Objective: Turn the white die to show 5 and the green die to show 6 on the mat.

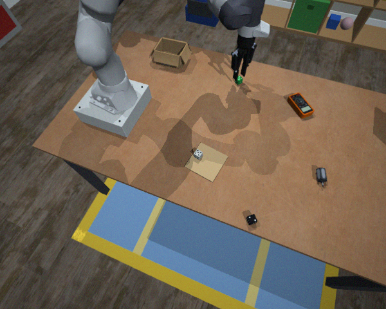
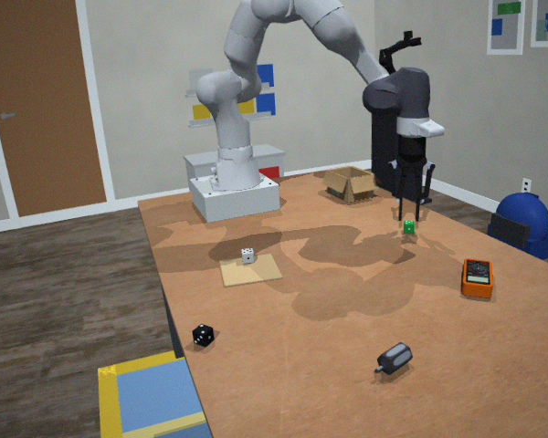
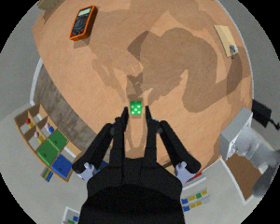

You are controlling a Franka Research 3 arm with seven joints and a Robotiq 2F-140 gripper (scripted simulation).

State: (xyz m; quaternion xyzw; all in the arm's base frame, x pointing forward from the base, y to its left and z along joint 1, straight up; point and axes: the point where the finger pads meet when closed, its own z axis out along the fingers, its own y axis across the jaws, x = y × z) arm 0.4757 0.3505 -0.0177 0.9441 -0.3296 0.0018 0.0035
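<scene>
The green die (image 1: 238,80) (image 2: 408,227) (image 3: 135,105) lies on the table, with five pips on top in the wrist view. My gripper (image 1: 239,76) (image 2: 408,219) (image 3: 136,111) is partly open and empty, pointing down just above the green die, its fingertips to either side of it in the wrist view. The white die (image 1: 197,154) (image 2: 247,255) (image 3: 233,49) sits on the tan mat (image 1: 210,169) (image 2: 253,276) (image 3: 222,35), close to one edge; its top appears to show five pips. The black die (image 1: 251,219) (image 2: 203,335) lies near the table's edge, apparently two pips on top.
An orange multimeter (image 1: 300,105) (image 2: 477,277) (image 3: 83,22) lies to one side of the green die. An open cardboard box (image 1: 170,53) (image 2: 349,183) stands near the robot base. A grey and black tool-like object (image 1: 321,175) (image 2: 395,358) lies farther off.
</scene>
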